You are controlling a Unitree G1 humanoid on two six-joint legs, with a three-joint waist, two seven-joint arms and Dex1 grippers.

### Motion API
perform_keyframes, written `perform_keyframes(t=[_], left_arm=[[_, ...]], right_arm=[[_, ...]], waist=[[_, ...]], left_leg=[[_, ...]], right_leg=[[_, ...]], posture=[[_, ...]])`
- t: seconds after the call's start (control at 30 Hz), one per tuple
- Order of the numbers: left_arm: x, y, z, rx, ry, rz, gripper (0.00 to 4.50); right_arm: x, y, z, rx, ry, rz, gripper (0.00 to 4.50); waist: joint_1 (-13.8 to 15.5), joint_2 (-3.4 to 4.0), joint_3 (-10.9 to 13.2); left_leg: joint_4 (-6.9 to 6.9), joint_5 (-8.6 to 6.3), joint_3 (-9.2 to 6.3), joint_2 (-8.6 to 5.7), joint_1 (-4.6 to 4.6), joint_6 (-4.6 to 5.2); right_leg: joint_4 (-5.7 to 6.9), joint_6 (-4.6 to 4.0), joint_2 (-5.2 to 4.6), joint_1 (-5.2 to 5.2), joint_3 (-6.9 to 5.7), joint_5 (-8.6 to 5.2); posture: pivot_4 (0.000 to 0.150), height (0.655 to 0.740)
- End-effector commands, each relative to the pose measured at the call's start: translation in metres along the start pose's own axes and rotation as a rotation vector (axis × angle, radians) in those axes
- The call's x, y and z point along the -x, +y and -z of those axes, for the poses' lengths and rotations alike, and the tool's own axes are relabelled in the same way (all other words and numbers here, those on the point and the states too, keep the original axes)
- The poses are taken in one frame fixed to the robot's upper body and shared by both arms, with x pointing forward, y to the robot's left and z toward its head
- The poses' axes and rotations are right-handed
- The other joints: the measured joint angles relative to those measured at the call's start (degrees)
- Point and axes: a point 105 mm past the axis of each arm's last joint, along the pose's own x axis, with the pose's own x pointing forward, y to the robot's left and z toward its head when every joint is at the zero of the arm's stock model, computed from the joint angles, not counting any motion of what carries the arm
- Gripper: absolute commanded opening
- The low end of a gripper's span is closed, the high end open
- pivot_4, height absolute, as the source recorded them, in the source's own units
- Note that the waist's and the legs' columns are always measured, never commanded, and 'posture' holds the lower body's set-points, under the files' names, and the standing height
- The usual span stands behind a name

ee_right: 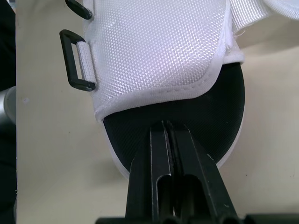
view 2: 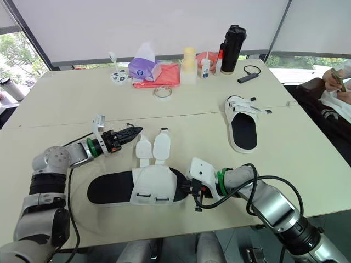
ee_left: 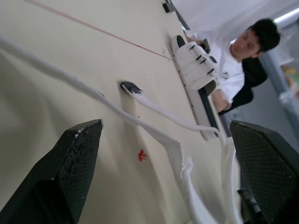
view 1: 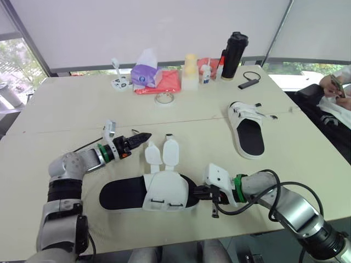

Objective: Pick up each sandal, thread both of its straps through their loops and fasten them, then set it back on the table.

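A white sandal with a black insole (view 1: 123, 194) lies at the table's front centre. Its two loose straps (view 1: 163, 152) are spread flat towards the far side, out of the black loops (ee_right: 77, 70). My right gripper (view 1: 201, 192) is shut, and its fingertips (ee_right: 159, 133) touch the sandal's toe end. My left gripper (view 1: 143, 138) is open just left of the straps, low over the table, and one strap (ee_left: 154, 133) runs between its fingers. A second white sandal (view 1: 248, 129) lies at the far right with its straps across the upper.
Along the back edge stand a purple tissue box (view 1: 145, 74), a red cloth (view 1: 167, 82), a pale bottle (view 1: 190, 71) and a black flask (view 1: 234, 55). A tape roll (view 1: 164, 98) lies nearer. A seated person (view 1: 335, 90) is at the right edge.
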Motion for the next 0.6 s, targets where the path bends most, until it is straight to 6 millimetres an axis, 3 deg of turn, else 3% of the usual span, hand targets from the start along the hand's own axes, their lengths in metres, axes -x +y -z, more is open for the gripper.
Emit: perform_keyframes(t=[0.03,0.2,0.6], left_arm=[[-0.001,-0.003,-0.017,0.045,-0.072,-0.008,4.47],[-0.014,0.010,-0.022,0.185,-0.142,-0.072,4.47],[-0.028,0.027,-0.023,0.233,-0.187,-0.150,4.47]], right_arm=[[-0.003,0.004,0.002,-0.007,0.012,-0.016,0.00],[-0.003,0.005,0.003,0.006,0.017,-0.017,0.00],[-0.004,0.005,0.003,0.024,0.022,-0.022,0.00]], waist=[[0.1,-0.01,0.0],[0.2,-0.07,0.0],[0.2,-0.12,-0.1]], left_leg=[[0.00,0.00,0.00,0.00,0.01,0.00],[0.03,0.00,-0.01,-0.01,0.02,-0.01],[0.07,0.00,0.01,-0.03,0.06,-0.02]], right_leg=[[0.00,0.00,0.00,0.00,0.00,0.00],[-0.01,0.00,-0.01,0.04,0.00,0.00],[0.00,0.01,-0.01,0.13,-0.05,0.01]], posture=[[0.150,0.7400],[0.150,0.7400],[0.150,0.7400]])
